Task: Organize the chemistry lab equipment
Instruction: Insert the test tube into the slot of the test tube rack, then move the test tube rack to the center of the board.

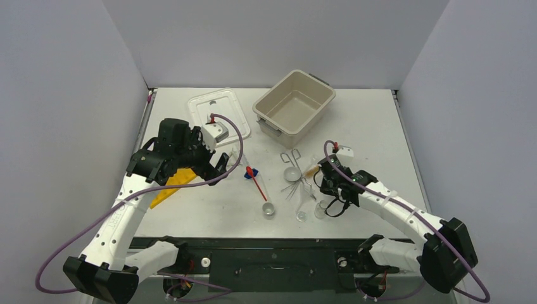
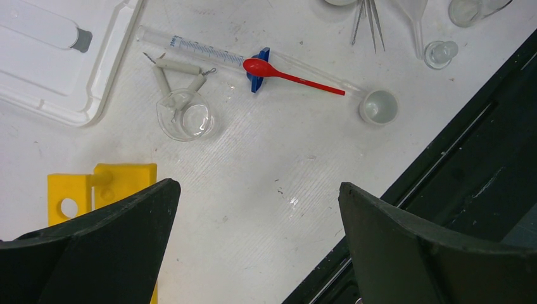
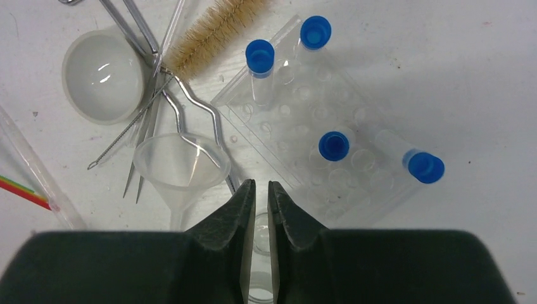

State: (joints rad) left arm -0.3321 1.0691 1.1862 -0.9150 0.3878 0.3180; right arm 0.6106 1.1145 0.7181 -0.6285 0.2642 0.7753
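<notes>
**Lab gear strewn mid-table, right arm down among the glassware**

Red spatula (image 2: pixel 291 76) lies along a clear graduated tube (image 2: pixel 202 49). Long axis runs far-left to near-right, spoon end far-left. Right of it, brush (image 3: pixel 212 35), porcelain dish (image 3: pixel 104 76) and funnel (image 3: pixel 180 168) crowd against blue-capped vials (image 3: pixel 259 60). Right gripper (image 3: pixel 260 190) fingers nearly together, glass in the slit, grip unclear. Left gripper (image 2: pixel 258 187) spread wide over yellow rack (image 2: pixel 120 180). Beige tub (image 1: pixel 294 101) sits far back.

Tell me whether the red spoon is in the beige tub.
No, the red spoon lies on the table by a clear tube, well apart from the tub.
</notes>
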